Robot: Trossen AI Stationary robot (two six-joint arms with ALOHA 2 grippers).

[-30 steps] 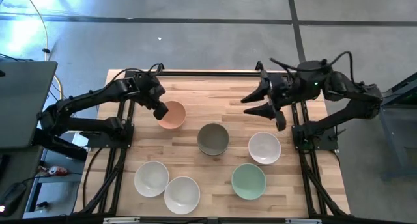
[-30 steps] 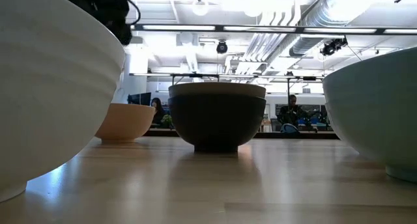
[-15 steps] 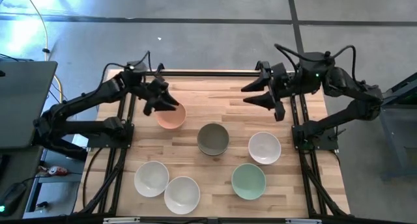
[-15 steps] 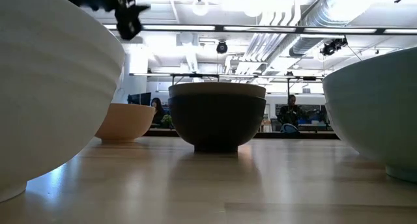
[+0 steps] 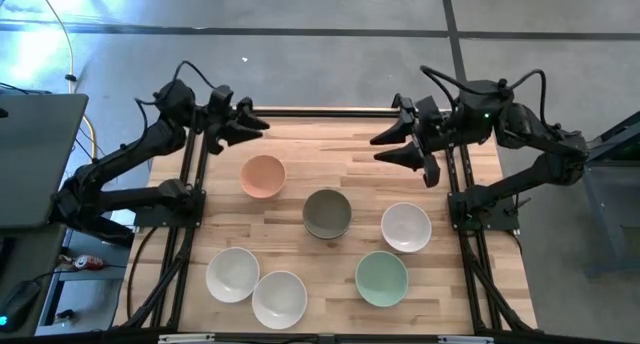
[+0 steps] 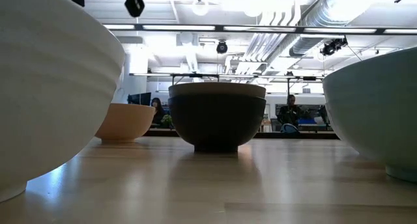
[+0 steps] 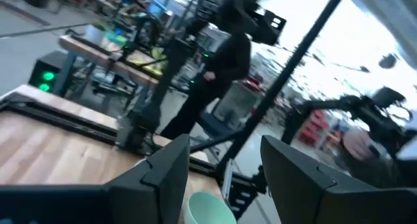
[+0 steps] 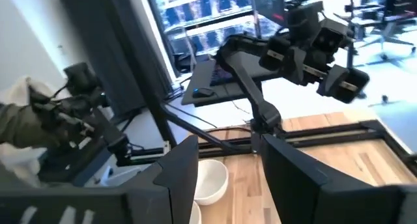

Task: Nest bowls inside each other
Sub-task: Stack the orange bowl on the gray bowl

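Left hand (image 5: pixel 255 124) and right hand (image 5: pixel 388 150) hover released, empty; black bowl hides beneath the olive-grey bowl (image 5: pixel 327 212).

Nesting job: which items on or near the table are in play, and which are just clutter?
In play:
- peach-orange bowl
- olive-grey bowl, sitting in a dark bowl
- three white bowls
- mint green bowl
- left gripper and right gripper, both open, empty

Clutter:
- laptop, left of the table
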